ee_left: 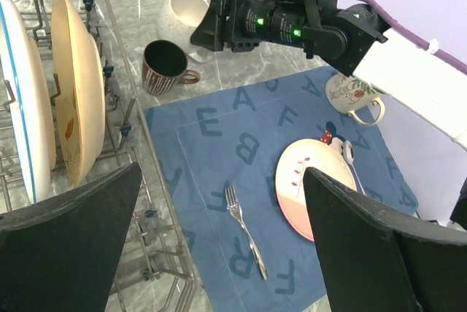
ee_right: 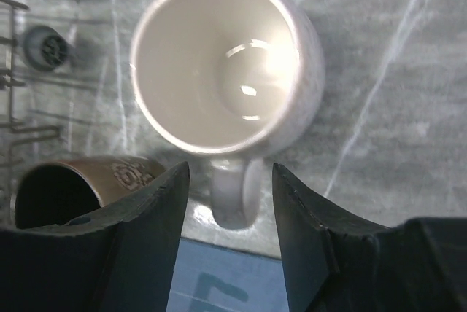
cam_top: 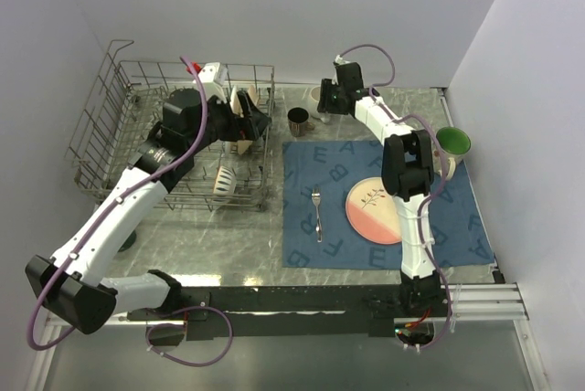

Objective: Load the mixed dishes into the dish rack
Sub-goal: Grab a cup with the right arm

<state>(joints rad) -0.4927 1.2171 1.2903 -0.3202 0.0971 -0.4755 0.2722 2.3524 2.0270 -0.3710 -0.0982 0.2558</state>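
Right gripper (ee_right: 228,181): closing, fingers straddling the white mug (ee_right: 219,71) handle (ee_right: 233,199), gaps both sides. Left gripper (ee_left: 221,173): released. Dark mug (ee_right: 58,195) partly hidden behind one finger.

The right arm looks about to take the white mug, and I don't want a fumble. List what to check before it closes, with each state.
1. Right gripper open: only partly, as it is already closing. Its fingers stand apart with nothing between them but the handle.
2. Handle of the white mug centred in the gap: ok, with a margin on both sides.
3. White mug empty: ok.
4. White mug upright: cannot tell, as the views disagree.
5. Dark mug clear of the fingers: cannot tell. It sits close beside one finger.
6. Left gripper out of the way: ok. It is open, empty and over the dish rack.
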